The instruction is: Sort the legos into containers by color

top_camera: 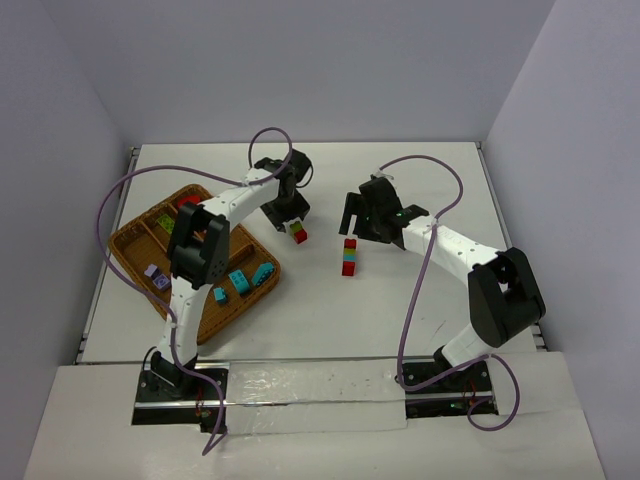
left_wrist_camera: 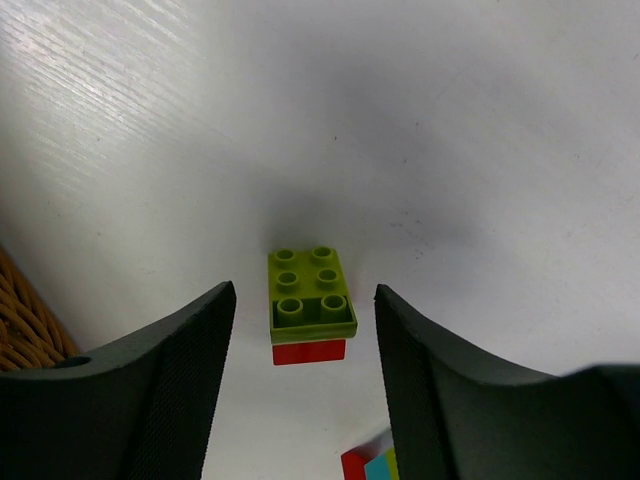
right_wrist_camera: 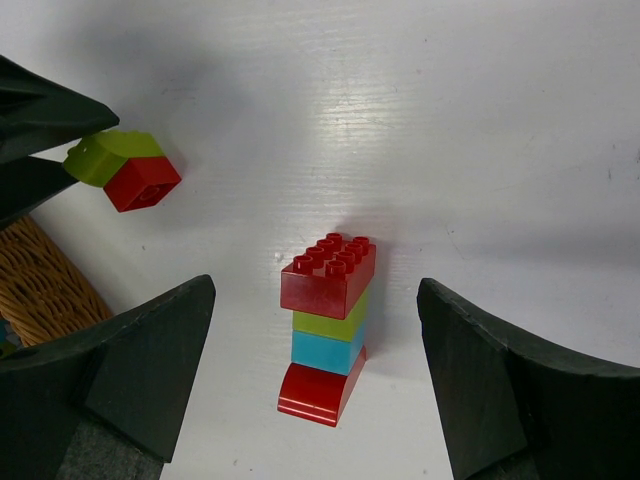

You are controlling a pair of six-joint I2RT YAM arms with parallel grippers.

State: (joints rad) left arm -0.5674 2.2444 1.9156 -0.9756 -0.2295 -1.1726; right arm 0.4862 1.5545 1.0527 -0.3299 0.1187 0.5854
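Legos: small hard plastic bricks in red, lime green, teal and purple; they look light, rigid and slick-sided, and not fragile.
Two-brick piece: a lime green brick joined to a red one [left_wrist_camera: 310,305], over the white counter [top_camera: 400,300] near the tray's right side. It looks tipped in the right wrist view, and I cannot tell how it rests.
Left gripper [left_wrist_camera: 303,290]: fingers apart, with a gap on either side of the two-brick piece, clamped on nothing.
Four-brick stack: red, lime green and teal bricks on a curved red base [right_wrist_camera: 328,325], lying on its side at mid-counter, right of the two-brick piece.
Right gripper [right_wrist_camera: 315,288]: fingers wide apart, straddling the four-brick stack and touching nothing.
Tray: brown woven wicker tray with dividers [top_camera: 130,245] on the left; teal bricks [top_camera: 238,281] lie in its near-right compartment.
Where to hold: probably across two flat, opposite side walls rather than the studs. The joints likely grip tightly, so one gripper should pinch one colour while the other pulls its neighbour off.
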